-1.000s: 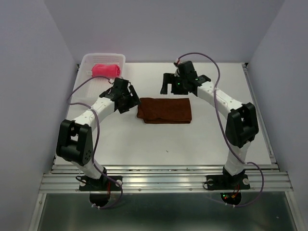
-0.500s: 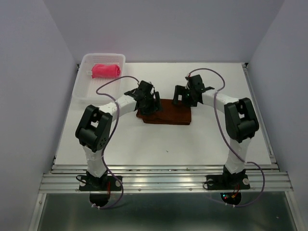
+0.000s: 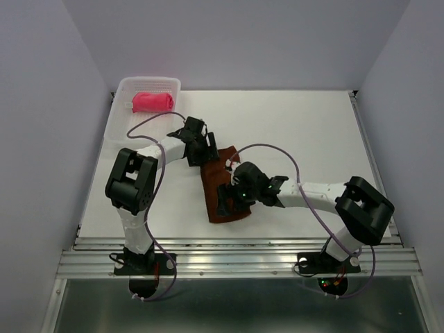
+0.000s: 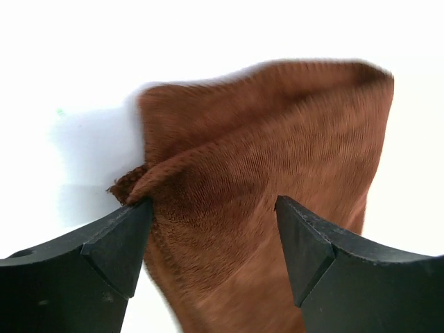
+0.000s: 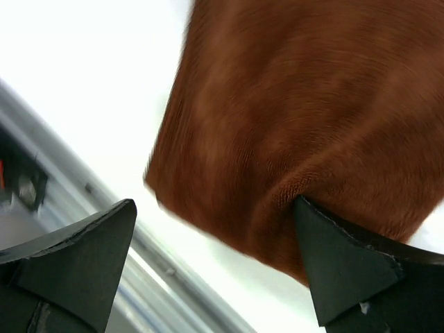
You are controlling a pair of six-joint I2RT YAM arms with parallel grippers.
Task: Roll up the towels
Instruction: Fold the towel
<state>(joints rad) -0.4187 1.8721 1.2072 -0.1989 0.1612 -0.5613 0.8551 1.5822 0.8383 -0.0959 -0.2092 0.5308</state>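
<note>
Left claw and right claw stand spread over opposite ends of the brown towel.

The top external camera looks down from above and behind the arm bases toward the far wall and takes in the whole table. The left wrist camera sits close over the far end of the rust brown towel. The right wrist camera sits equally close over its near end, with the near metal rail at the left of its view. All three views share the towel.
</note>
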